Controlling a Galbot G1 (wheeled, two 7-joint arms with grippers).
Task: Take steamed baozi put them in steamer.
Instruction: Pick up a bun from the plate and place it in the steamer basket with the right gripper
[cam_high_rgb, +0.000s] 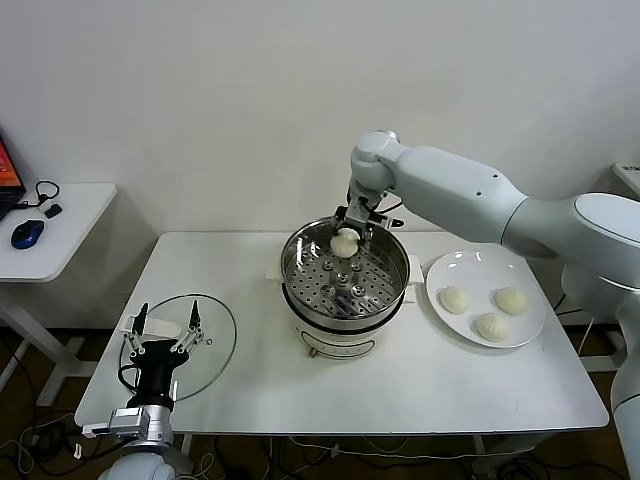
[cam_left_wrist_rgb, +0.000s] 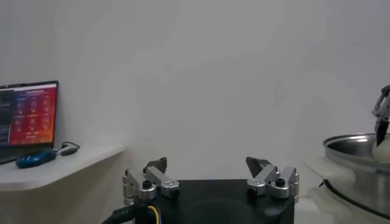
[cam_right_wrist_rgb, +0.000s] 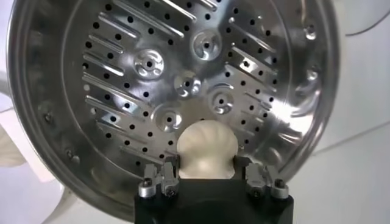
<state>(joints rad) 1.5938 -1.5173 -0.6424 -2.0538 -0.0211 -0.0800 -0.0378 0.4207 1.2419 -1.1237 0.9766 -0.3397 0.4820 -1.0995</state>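
From the head view, the right pincer (cam_high_rgb: 346, 232) hangs over the far inner side of the steamer (cam_high_rgb: 345, 281), clamped on one steamed baozi (cam_high_rgb: 345, 242). Three more baozi (cam_high_rgb: 492, 326) lie on the white plate (cam_high_rgb: 440, 270) just right of the steamer. The left pincer (cam_high_rgb: 163, 322) idles, spread wide, above the glass lid (cam_high_rgb: 215, 345) on the surface (cam_high_rgb: 420, 385).

The left wrist view shows its fingers (cam_left_wrist_rgb: 159, 176) well apart.

The right wrist view shows the bun (cam_right_wrist_rgb: 206, 147) squeezed between both fingers (cam_right_wrist_rgb: 167, 173) above the perforated tray (cam_right_wrist_rgb: 122, 73).
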